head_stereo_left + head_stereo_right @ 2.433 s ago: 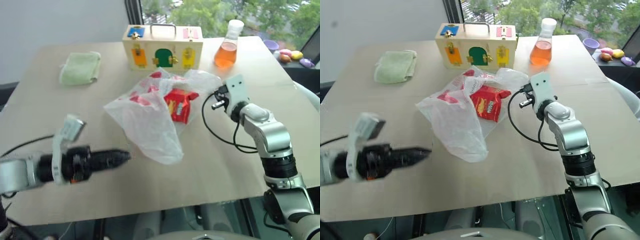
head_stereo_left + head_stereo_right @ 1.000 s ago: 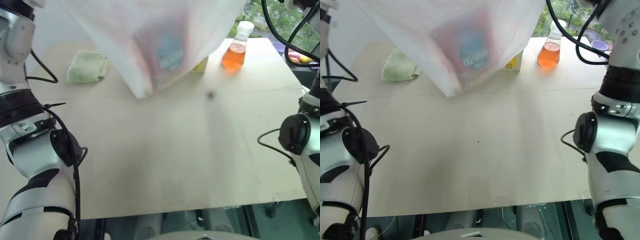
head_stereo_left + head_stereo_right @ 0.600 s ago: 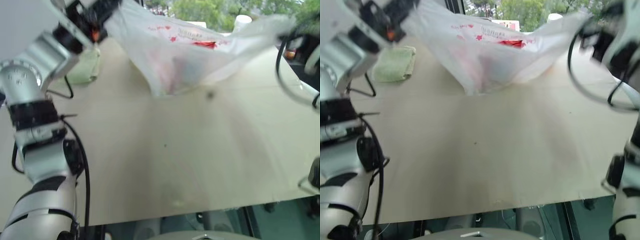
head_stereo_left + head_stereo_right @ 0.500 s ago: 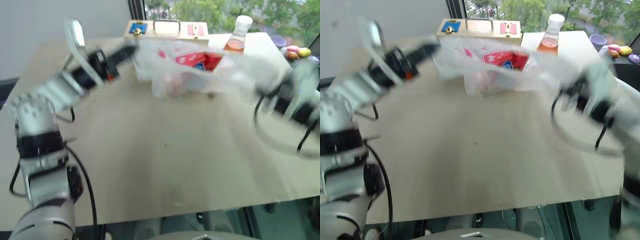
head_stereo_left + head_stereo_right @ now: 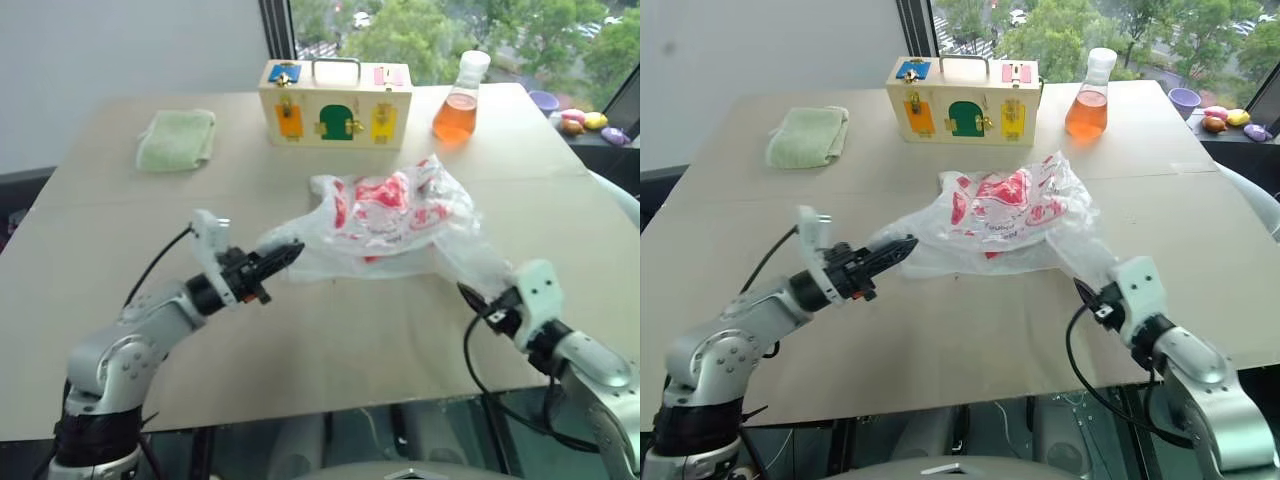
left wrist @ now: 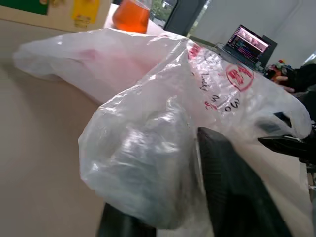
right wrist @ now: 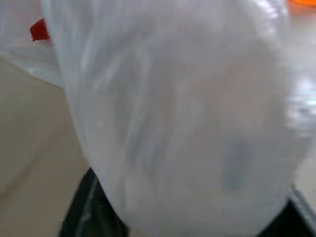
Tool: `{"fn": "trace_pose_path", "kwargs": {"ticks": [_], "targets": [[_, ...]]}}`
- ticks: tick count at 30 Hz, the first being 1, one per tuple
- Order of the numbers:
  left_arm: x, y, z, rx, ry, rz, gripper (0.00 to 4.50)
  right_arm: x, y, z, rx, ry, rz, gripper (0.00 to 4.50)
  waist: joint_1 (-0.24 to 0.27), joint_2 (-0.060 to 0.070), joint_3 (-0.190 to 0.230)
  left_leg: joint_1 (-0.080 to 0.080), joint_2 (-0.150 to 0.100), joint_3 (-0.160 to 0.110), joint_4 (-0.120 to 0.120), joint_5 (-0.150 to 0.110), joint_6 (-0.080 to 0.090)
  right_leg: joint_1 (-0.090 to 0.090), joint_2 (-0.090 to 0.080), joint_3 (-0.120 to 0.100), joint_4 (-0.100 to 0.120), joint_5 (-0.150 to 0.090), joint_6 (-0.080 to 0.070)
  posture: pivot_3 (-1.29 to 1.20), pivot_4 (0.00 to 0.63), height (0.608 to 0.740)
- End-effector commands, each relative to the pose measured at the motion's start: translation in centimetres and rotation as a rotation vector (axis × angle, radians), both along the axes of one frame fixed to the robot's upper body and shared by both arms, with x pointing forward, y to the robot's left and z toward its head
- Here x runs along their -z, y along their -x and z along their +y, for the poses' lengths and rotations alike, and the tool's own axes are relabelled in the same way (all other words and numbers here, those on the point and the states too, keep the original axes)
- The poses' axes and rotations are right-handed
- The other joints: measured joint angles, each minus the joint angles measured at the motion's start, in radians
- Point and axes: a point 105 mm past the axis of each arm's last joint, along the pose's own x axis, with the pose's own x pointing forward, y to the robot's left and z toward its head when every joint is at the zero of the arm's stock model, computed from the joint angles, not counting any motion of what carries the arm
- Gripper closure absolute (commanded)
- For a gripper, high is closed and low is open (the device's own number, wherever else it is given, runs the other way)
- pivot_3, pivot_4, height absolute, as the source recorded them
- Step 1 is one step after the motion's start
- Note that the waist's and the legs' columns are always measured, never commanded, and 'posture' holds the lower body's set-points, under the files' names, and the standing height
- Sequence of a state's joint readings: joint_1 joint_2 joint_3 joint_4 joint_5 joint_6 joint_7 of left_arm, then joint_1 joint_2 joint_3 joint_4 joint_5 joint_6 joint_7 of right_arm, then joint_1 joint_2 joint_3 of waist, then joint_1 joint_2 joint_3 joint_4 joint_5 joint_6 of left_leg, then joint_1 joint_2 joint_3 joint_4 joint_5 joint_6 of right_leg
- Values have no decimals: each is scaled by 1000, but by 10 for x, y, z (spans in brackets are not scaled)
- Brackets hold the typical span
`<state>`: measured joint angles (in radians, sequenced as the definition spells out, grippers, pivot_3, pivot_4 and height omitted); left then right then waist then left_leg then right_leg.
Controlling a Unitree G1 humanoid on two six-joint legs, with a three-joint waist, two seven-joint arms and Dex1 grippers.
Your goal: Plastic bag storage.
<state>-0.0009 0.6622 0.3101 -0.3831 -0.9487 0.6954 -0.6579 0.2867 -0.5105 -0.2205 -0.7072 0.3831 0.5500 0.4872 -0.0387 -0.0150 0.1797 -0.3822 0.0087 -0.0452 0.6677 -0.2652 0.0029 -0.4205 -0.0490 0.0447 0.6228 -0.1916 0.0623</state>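
Jaws of left gripper [image 5: 285, 253] and right gripper [image 5: 472, 297] each at bag corner; spread or pinching, cannot tell. Thin crinkly white plastic bag with red print [image 5: 390, 215] lies spread mid-surface, six o'clock from wooden latch box [image 5: 335, 90]. Judgement: red packet stowed inside; letting go remains.

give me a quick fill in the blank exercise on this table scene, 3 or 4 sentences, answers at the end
1. The plastic bag lies on the table, printed in the colour ____.
2. The flask beside the wooden box holds a liquid coloured ____.
3. The folded cloth near the far left of the table is pale ____.
4. The left gripper and the right gripper sit at opposite ends of the ____.

Missing words: red; orange; green; plastic bag
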Motion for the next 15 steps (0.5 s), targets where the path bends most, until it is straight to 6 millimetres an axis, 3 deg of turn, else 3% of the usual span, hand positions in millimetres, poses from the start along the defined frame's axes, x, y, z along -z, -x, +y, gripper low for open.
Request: {"fn": "trace_pose_path", "kwargs": {"ticks": [1, 2, 3, 6, 10, 15], "targets": [[4, 12, 22, -41, -97, -38, 1454, -25, 19, -5, -69, -9, -65, 373, 1, 0, 0, 0, 0, 0, 0, -3, 0, -2, 0, 1, 3, -3, -1, 0, 150, 740], [11, 16, 29, -57, -131, -28, 1020, -25, 24, -10, -70, -9, -50, 5, 2, 0, 0, 0, 0, 0, -1, -4, 1, -2, 0, 1, 4, -4, -1, 0, 150, 740], [16, 19, 35, -75, -161, -26, 582, -25, 29, -17, -65, -11, -35, 0, 4, 0, 0, -1, 0, 0, -2, -5, 1, -3, 0, 0, 4, -5, -2, 0, 150, 740], [26, 31, 39, -52, -218, -12, 582, -22, 42, -38, -44, -11, 17, 0, 13, -1, 0, -1, 0, 1, -2, -7, 2, -3, 0, 0, 3, -7, -2, 0, 150, 740], [32, 46, 26, 35, -295, -50, 582, -18, 53, -61, -37, -13, 68, 0, 23, -3, -1, 0, 0, 5, 1, -8, 2, -2, -1, 2, 2, -13, 0, 0, 150, 740], [38, 58, 1, 136, -306, -72, 582, -20, 40, -105, 69, 95, 45, 0, 23, -6, -3, 3, 2, 9, 3, -8, 2, 0, -1, 5, 3, -13, 0, 0, 150, 740]]}}
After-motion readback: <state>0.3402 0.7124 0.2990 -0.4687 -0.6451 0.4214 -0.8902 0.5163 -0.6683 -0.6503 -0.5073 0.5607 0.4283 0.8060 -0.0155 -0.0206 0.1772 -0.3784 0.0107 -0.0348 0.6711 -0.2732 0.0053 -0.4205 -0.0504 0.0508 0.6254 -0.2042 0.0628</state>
